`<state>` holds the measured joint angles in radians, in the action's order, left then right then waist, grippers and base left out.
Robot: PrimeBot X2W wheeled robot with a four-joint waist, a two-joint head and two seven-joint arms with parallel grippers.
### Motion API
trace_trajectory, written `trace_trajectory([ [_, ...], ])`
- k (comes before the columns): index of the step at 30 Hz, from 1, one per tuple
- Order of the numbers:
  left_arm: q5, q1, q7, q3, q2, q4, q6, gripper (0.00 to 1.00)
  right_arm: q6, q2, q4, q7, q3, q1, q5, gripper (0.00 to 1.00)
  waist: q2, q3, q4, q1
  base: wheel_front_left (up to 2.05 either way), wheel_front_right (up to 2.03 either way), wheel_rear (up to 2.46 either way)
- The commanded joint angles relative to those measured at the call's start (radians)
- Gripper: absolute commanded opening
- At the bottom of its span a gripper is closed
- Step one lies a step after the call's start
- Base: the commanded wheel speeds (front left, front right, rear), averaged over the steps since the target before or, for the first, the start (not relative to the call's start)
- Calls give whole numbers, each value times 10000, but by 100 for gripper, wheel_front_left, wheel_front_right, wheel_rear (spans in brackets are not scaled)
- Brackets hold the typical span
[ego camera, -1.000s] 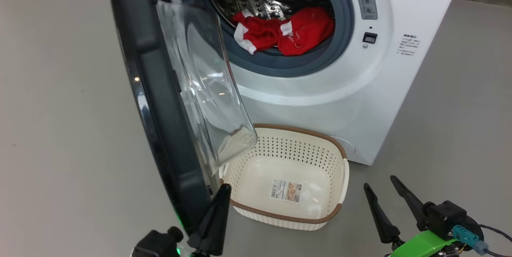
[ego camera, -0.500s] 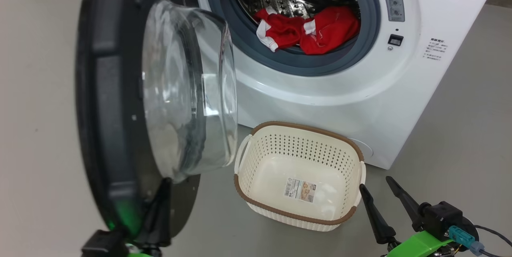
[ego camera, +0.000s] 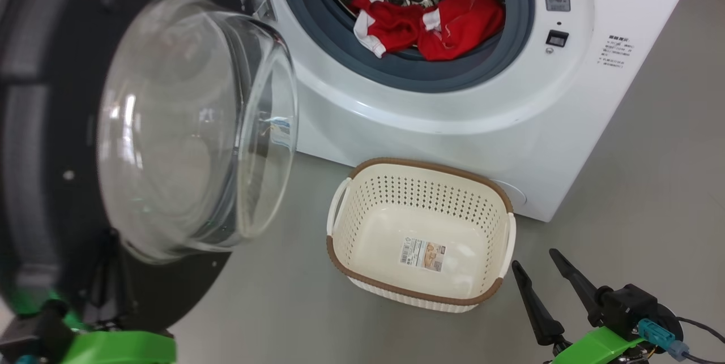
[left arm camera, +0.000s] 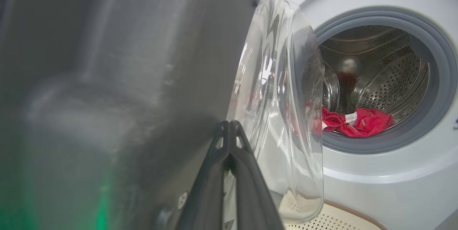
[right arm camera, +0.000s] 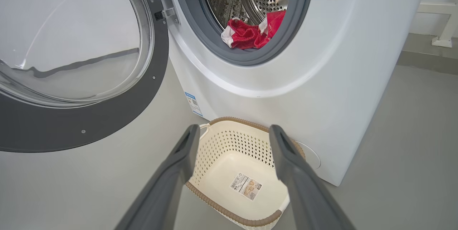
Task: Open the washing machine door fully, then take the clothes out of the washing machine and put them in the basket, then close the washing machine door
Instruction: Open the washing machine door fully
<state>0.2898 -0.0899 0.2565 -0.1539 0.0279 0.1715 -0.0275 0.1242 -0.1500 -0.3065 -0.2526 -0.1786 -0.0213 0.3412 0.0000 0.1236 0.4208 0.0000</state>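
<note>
The left gripper (left arm camera: 229,131) has its fingers pressed together, nothing between them. It lies close along the dark inner face of the washing machine door (ego camera: 141,143), just beside the glass bowl; the wrist view is too blurred there to tell if it touches. The right gripper (ego camera: 535,259) is spread wide and holds nothing, held in front of the machine, higher than the basket (ego camera: 419,163).

The basket stands with nothing in it on the smooth, pale grey floor, right in front of the washing machine (ego camera: 453,126). The clothes (ego camera: 430,27) lie at the front of the drum against the grey ring. Behind the machine, the right wrist view shows a darker strip along the foot of the wall and a white bracket (right arm camera: 442,19).

A second ago the door stood nearly edge-on to the head camera. It has since swung wide, with its bowl now facing forward. The camera itself also shifted. The basket, the clothes and the right gripper are as they were.
</note>
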Motion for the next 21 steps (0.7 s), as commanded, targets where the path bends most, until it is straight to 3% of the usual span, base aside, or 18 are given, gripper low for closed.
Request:
trace_trajectory([
  [1,-181,-490,53,-831,223,-75,11,0,65,-125,237,-91,-258,-306,-147,100,0,148,-83,0,0,0,0],
  [12,-859,-1652,53,-3154,384,884,-376,0,65,-333,283,-91,-263,-540,-188,100,0,597,-313,0,0,0,0],
  [21,-1237,-2548,53,-4324,838,1871,-582,0,65,-411,277,-91,-303,-700,-208,100,0,787,-404,0,0,0,0],
])
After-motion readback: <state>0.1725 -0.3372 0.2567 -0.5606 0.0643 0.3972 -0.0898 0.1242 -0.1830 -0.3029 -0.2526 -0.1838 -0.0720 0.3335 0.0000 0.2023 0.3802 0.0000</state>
